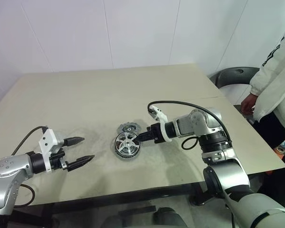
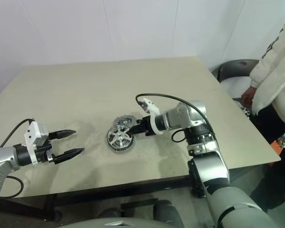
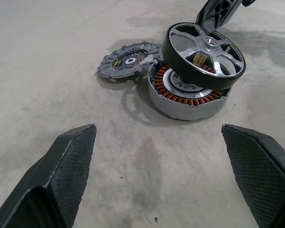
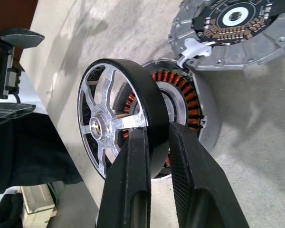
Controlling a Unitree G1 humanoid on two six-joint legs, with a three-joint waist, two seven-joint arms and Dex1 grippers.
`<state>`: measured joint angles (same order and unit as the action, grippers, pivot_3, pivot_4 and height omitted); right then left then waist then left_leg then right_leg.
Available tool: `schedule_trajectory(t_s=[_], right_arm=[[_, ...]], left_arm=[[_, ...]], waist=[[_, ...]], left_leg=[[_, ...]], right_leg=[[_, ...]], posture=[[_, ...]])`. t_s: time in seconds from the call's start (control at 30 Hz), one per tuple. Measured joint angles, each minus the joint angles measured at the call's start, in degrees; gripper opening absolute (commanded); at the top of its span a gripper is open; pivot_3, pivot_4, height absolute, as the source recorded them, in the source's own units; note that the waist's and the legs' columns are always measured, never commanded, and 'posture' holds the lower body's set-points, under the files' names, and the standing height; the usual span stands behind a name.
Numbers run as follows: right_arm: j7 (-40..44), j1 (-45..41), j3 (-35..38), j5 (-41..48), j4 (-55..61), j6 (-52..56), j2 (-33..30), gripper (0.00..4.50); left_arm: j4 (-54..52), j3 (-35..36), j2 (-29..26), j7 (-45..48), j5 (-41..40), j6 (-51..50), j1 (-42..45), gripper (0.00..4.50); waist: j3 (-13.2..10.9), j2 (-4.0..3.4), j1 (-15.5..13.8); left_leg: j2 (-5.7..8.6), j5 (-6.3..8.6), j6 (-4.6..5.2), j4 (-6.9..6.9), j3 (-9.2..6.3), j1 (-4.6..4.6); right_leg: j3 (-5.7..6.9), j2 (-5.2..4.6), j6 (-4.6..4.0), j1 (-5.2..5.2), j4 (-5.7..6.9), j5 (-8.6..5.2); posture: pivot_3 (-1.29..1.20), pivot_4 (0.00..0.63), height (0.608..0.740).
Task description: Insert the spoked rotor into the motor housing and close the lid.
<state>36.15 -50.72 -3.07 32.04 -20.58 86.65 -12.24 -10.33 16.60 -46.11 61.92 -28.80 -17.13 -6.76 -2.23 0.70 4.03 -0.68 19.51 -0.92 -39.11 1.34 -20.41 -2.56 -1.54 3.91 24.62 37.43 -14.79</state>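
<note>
right claw (image 4: 154, 142) pinching spoked rotor (image 3: 204, 54) rim, tilted over motor housing (image 3: 187, 97) | lid (image 3: 128, 59) at housing's 12 o'clock | left claw (image 1: 78, 152) spread, idle | risk: tilt jams rotor on insertion

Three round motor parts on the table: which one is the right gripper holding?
The spoked rotor, black-rimmed with silver spokes. The right gripper pinches its rim, holding it tilted over the motor housing with copper windings. The grey notched lid lies flat beside the housing.
</note>
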Motion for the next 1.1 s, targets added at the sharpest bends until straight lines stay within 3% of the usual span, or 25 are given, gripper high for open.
schedule_trajectory(t_s=[0.77,1.1], right_arm=[[-1.09,-0.08,-0.04,-0.71,-2.14,-1.27,1.28,0.25],[-1.10,-1.42,0.01,-1.23,-2.13,-2.08,1.46,3.51]], left_arm=[[-2.01,0.46,0.00,-0.79,-0.51,-1.49,-0.81,4.50],[-2.00,0.48,0.00,-0.76,-0.51,-1.49,-0.82,4.50]], waist=[[0.00,0.00,0.01],[0.00,0.00,0.02]], left_leg=[[0.00,0.00,0.00,0.00,0.00,0.00],[0.00,0.00,0.00,0.00,0.00,0.00]], right_leg=[[0.00,0.00,0.00,0.00,0.00,0.00],[0.00,0.00,0.00,0.00,0.00,0.00]], posture=[[0.00,0.000,0.740],[0.00,0.000,0.740]])
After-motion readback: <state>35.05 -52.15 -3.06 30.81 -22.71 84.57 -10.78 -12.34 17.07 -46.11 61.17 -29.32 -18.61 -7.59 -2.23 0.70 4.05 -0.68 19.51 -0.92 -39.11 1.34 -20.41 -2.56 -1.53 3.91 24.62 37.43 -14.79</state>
